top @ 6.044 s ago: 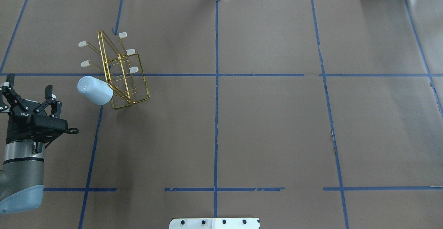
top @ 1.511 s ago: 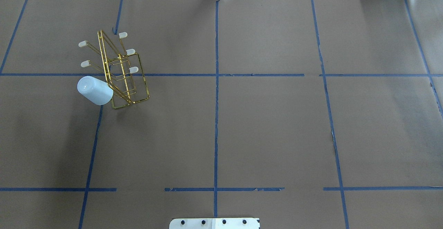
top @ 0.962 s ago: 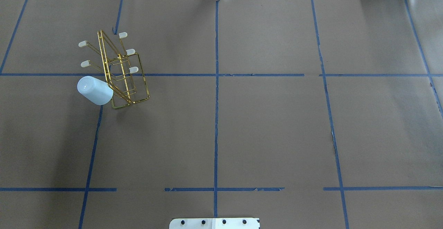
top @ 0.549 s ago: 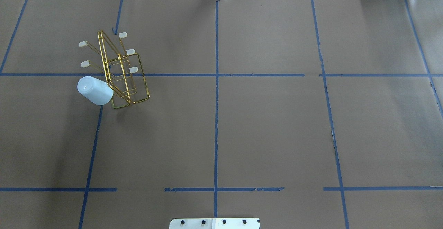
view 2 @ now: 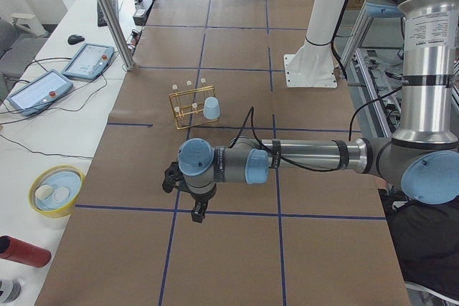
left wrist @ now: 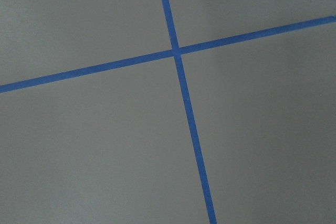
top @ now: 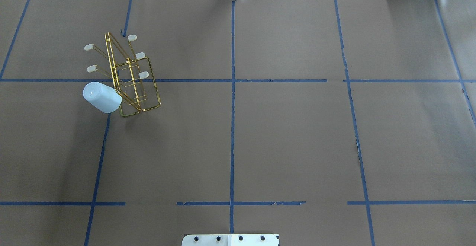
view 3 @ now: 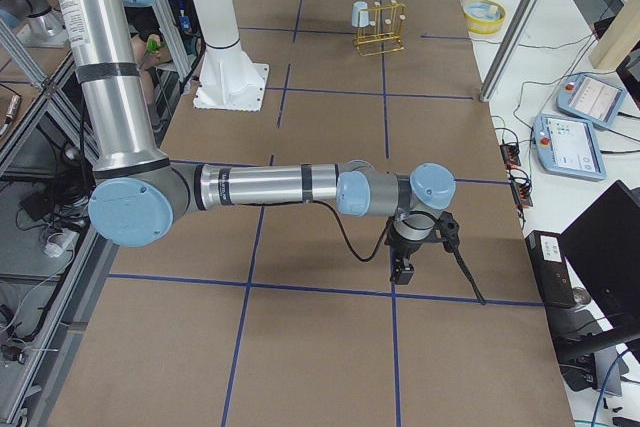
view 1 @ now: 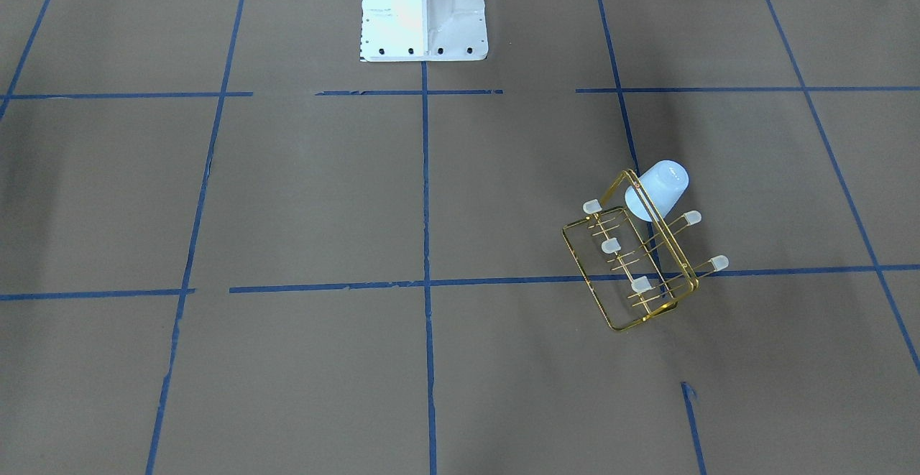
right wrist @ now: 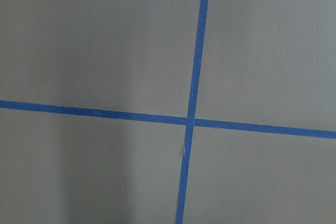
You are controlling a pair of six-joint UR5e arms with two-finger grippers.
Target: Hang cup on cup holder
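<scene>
The cup (top: 101,97) leaned over a prong at the cup holder's (top: 126,75) near left end, apparently hung, so the left gripper (view 2: 197,210) and right gripper (view 3: 402,269) hovered well apart from it, their finger spread impossible to tell.

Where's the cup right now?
Overhead view, left half of the table: the cup sits tilted at the robot-side end of the gold wire cup holder, touching its frame.

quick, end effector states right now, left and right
Left end effector: cannot be told, it shows only in a side view.
Right end effector: cannot be told, it shows only in a side view.
</scene>
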